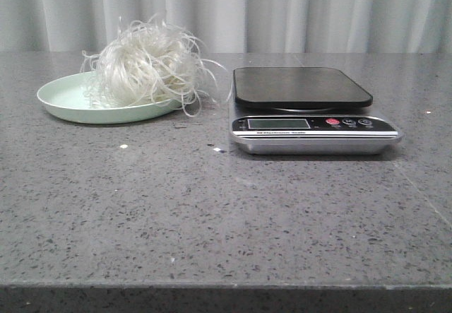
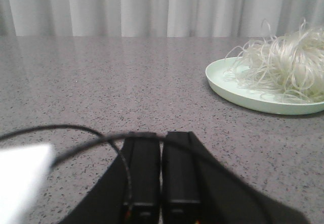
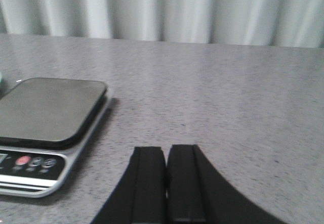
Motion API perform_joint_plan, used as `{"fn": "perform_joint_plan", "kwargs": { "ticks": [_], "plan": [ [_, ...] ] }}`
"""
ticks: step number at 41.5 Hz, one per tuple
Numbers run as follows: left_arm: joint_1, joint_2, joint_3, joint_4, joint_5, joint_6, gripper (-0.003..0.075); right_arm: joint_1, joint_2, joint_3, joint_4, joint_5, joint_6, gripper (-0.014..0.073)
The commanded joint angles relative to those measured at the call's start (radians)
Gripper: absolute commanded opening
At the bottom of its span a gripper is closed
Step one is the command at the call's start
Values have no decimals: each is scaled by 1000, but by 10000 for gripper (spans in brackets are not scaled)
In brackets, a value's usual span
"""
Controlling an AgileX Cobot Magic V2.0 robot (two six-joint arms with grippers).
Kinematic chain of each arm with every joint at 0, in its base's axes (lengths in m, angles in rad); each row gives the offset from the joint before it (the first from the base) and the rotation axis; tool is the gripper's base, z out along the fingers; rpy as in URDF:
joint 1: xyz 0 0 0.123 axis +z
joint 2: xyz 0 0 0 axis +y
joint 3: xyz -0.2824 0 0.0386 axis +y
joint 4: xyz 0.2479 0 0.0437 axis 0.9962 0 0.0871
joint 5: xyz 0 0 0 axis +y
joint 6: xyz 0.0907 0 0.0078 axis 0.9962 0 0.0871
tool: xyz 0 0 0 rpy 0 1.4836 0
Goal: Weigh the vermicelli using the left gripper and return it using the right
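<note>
Whitish vermicelli (image 1: 148, 64) sits heaped on a green plate (image 1: 67, 101) near the bench's far left edge, beside an empty scale (image 1: 304, 87). Both grippers, left (image 2: 161, 183) and right (image 3: 166, 183), rest closed, holding nothing. Loose strands overhanging the rim could snag or shed during lifting.
</note>
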Motion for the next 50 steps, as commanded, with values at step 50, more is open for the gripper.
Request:
{"fn": "perform_joint_plan", "kwargs": {
  "ticks": [50],
  "plan": [
    [0,-20,7,-3,-72,-1,136,-81,-302,225,10,-97,4,152]
  ]
}}
